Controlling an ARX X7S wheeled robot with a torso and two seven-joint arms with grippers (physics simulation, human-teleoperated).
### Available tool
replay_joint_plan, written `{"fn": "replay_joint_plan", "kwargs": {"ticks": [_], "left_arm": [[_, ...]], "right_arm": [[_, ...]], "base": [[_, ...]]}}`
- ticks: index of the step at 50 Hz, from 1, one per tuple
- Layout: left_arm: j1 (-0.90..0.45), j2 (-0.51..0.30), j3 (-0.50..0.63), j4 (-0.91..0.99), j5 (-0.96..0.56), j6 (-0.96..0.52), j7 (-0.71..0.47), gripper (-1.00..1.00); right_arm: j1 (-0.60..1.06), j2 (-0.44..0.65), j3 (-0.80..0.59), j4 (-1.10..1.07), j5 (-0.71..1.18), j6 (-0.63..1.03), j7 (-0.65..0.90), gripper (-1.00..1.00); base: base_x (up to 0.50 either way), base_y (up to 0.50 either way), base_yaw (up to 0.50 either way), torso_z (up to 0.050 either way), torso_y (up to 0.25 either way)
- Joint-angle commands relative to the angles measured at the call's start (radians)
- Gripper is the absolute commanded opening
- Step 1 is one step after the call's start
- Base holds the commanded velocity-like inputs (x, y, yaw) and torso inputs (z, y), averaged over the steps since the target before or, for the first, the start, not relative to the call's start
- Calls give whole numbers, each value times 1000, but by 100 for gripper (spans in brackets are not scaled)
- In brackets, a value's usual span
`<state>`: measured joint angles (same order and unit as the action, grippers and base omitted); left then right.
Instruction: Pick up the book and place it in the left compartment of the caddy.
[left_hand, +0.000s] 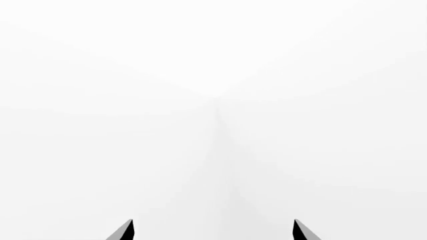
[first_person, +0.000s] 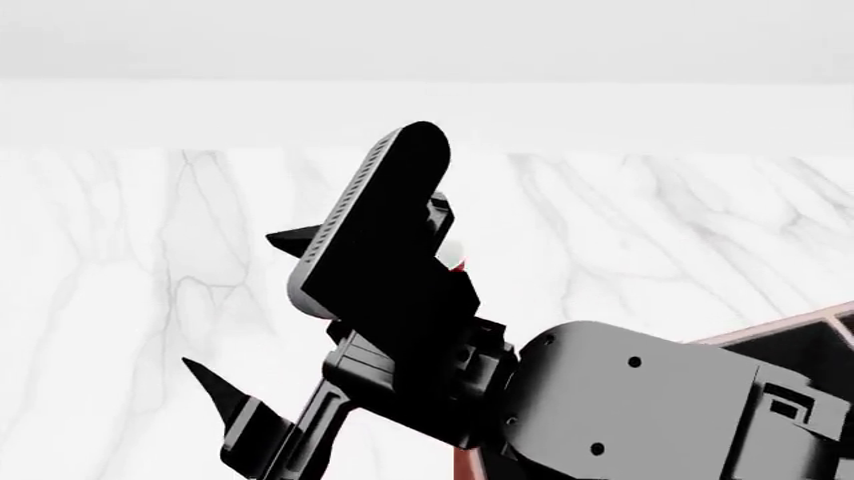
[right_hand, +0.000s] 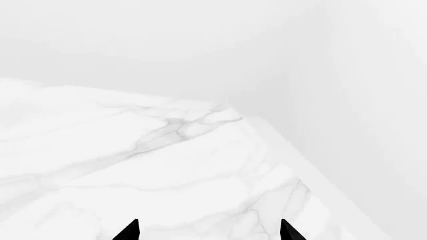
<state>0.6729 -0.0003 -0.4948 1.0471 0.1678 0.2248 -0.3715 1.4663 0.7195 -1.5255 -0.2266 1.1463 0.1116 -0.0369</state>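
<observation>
The book is hidden in every view. Of the caddy (first_person: 778, 326) I see only a reddish-brown rim and some black interior at the lower right of the head view, behind a dark arm. Its left compartment is covered. That arm (first_person: 627, 410) reaches in from the lower right and fills the middle, with its two pointed fingertips (first_person: 214, 385) spread apart; I cannot tell which arm it is. My left gripper (left_hand: 213, 231) is open and faces a blank white wall. My right gripper (right_hand: 209, 231) is open above the marble top, with nothing between its fingers.
The white marble tabletop (first_person: 147, 280) runs back to a white wall. In the right wrist view the table's far corner (right_hand: 233, 116) and side edge show. A red and white sliver (first_person: 458, 258) peeks past the arm's black camera housing (first_person: 380, 215).
</observation>
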Motion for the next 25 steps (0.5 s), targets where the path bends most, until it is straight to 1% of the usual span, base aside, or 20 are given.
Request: {"fn": "replay_joint_plan", "kwargs": {"ticks": [1,10,13,18,25], "left_arm": [[-46,0,19,0,29,-49,19,100],[-26,0,7,0,0,-28,7,100],[-22,0,7,0,1,-25,5,100],[-1,0,-2,0,-10,-6,-4,100],[-11,0,1,0,-7,-14,1,100]], "right_arm": [[-44,-42,-23,7,-12,-3,0,100],[-72,-79,-46,-10,-13,16,20,100],[-82,-87,-41,-12,-15,11,53,100],[-93,-90,-54,-51,-32,8,49,100],[-108,-97,-78,-95,-33,23,39,100]], "base": [[0,0,0,0,0],[0,0,0,0,0],[0,0,0,0,0],[0,0,0,0,0],[0,0,0,0,0]]}}
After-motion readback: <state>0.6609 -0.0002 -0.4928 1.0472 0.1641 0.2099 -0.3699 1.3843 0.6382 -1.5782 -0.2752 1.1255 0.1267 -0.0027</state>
